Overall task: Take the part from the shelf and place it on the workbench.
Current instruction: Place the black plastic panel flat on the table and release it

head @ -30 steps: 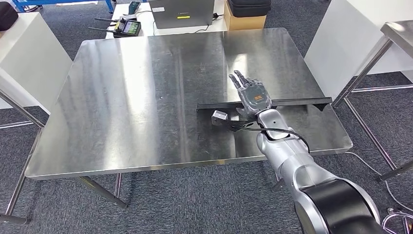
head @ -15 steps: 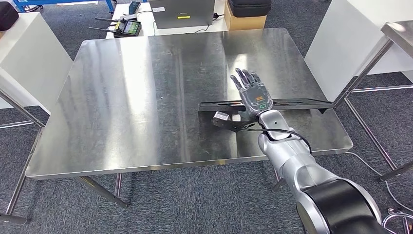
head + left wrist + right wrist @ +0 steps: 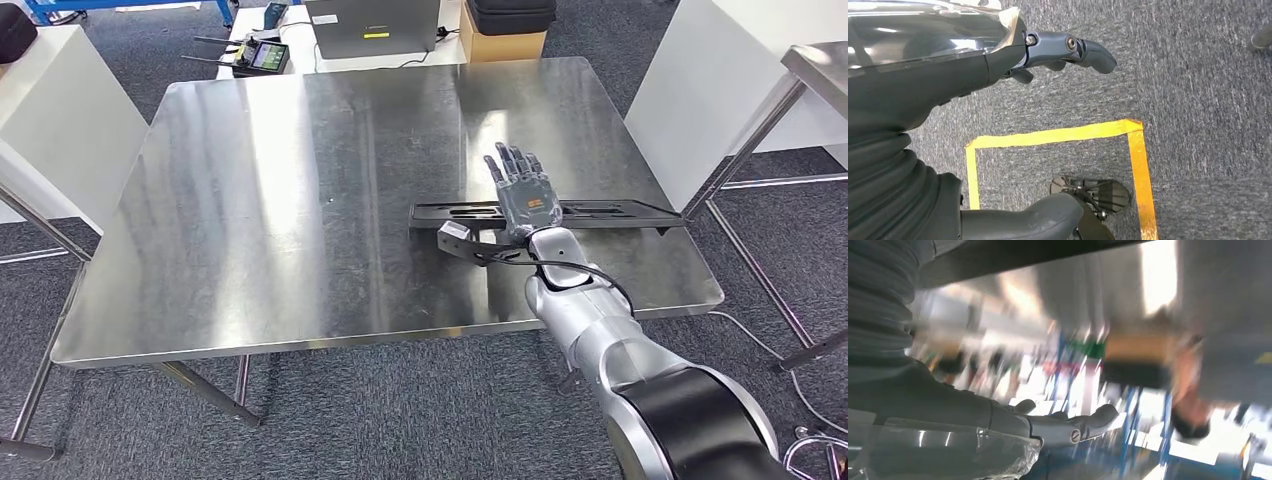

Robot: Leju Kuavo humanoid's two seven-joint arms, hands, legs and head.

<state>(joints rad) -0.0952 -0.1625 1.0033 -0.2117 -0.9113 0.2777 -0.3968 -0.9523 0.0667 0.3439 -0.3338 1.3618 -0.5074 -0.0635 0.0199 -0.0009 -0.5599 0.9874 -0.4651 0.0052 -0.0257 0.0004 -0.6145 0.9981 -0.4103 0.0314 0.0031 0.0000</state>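
Above workbench (image 3: 300, 200) | black part (image 3: 600, 212) | right hand (image 3: 524, 193) above, fingers spread, still holding it

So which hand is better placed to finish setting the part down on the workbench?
The right. The right hand is over the long black part, which it holds tilted above the workbench, fingers spread flat. The left hand hangs beside the body above the carpet, away from the bench.
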